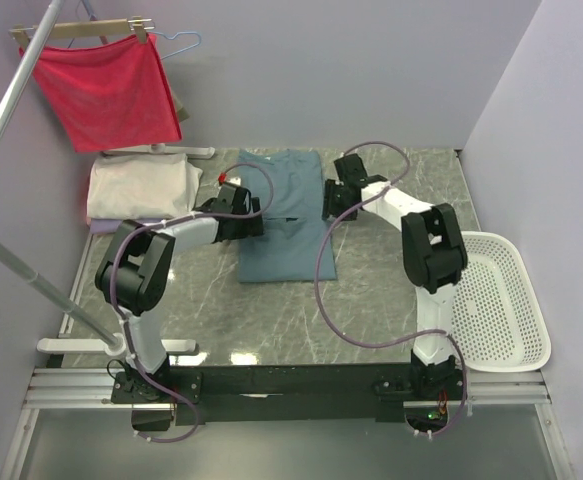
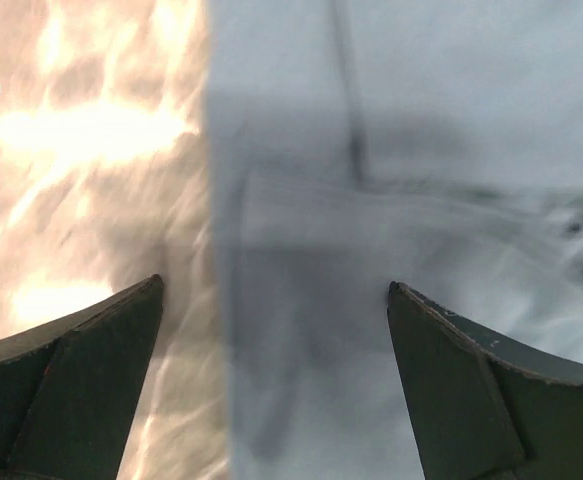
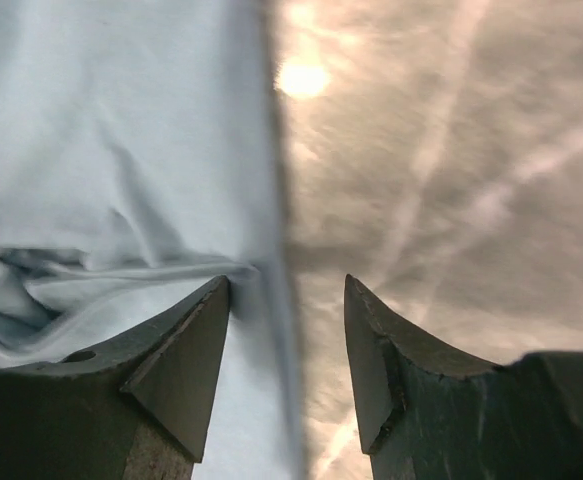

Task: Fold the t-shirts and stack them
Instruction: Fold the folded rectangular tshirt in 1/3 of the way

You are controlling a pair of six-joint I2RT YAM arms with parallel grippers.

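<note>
A dusty teal-blue t-shirt point(image 1: 283, 225) lies flat mid-table as a long narrow rectangle, with a crease across its middle. My left gripper point(image 1: 258, 222) is low at its left edge, jaws wide open. In the left wrist view this gripper point(image 2: 275, 283) straddles that edge, with the t-shirt point(image 2: 401, 150) under the right finger and bare table under the left. My right gripper point(image 1: 327, 205) is at the right edge. In the right wrist view it point(image 3: 287, 280) is open across the hem, its left finger on the wrinkled t-shirt point(image 3: 121, 130). A cream-white folded t-shirt point(image 1: 139, 185) lies on a lavender one point(image 1: 99, 226) at the back left.
A red cloth point(image 1: 106, 92) hangs from a wooden hanger on the rack at the back left, whose pole point(image 1: 11, 100) and feet run along the table's left side. A white perforated basket point(image 1: 501, 300) sits at the right edge. The marble tabletop point(image 1: 371, 300) shows in front of the shirt.
</note>
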